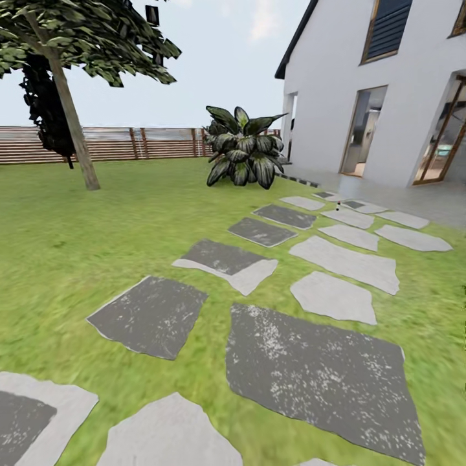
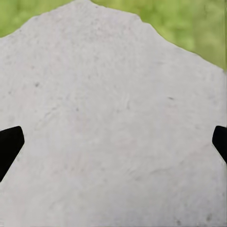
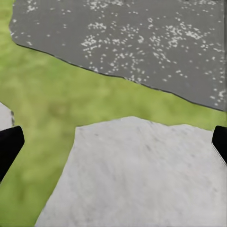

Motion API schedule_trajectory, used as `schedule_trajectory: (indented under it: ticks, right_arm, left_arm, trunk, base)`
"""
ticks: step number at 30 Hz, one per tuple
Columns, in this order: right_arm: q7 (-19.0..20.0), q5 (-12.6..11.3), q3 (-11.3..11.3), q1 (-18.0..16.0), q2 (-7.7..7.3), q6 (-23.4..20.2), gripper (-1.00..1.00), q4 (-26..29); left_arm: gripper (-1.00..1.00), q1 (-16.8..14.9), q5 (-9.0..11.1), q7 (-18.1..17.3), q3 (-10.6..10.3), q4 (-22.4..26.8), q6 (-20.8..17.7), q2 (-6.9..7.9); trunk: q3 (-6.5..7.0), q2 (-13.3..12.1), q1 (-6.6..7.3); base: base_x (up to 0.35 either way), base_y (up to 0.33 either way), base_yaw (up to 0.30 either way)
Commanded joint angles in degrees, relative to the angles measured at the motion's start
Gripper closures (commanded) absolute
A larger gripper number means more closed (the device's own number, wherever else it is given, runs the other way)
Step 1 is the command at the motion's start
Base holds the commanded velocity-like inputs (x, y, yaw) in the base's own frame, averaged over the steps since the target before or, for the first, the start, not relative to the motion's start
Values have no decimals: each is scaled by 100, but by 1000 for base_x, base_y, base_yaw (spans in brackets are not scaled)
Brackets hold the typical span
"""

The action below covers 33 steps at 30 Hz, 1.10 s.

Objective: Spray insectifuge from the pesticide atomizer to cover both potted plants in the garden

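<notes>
Both tools hang spread wide and empty, the left tool [image 2: 113, 142] over a pale paving stone [image 2: 109, 118], the right tool [image 3: 113, 142] over grass and slabs. No atomizer or potted plants near either; best keep rolling along the lawn [image 1: 77, 246] and scan slowly.

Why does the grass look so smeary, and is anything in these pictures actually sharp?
Head view: the lawn is blurred nearest the camera, while the fence and house stay crisp; flat light, hardly any shadows. Both wrist views: soft, close stepping stones, grass fuzzy.

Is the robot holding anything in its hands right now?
No. The left gripper hangs open over a pale paving stone, and the right gripper hangs open over stone and grass. Nothing sits between the fingers.
</notes>
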<state>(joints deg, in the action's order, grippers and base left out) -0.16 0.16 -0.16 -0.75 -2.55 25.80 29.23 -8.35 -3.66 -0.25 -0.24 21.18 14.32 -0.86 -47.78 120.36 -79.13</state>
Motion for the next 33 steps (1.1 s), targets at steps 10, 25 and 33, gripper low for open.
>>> schedule_trajectory:
  ticks: [10,25,33]
  right_arm:
    - [-2,2,2,-4,0,17,-100,-5]
    - [-2,2,25,-4,0,18,-100,-5]
    - [-2,5,33,-4,1,20,-100,-5]
  left_arm:
    - [-100,-2,-38,-2,7,0,18,6]
    - [-100,-1,-38,-2,7,-5,18,3]
    - [-100,-2,-38,-2,7,-3,18,2]
  trunk:
    - [-42,2,-3]
    - [-50,2,-3]
    - [-50,2,-3]
  base:
    - [339,0,-151]
    - [339,0,-19]
    - [339,0,0]
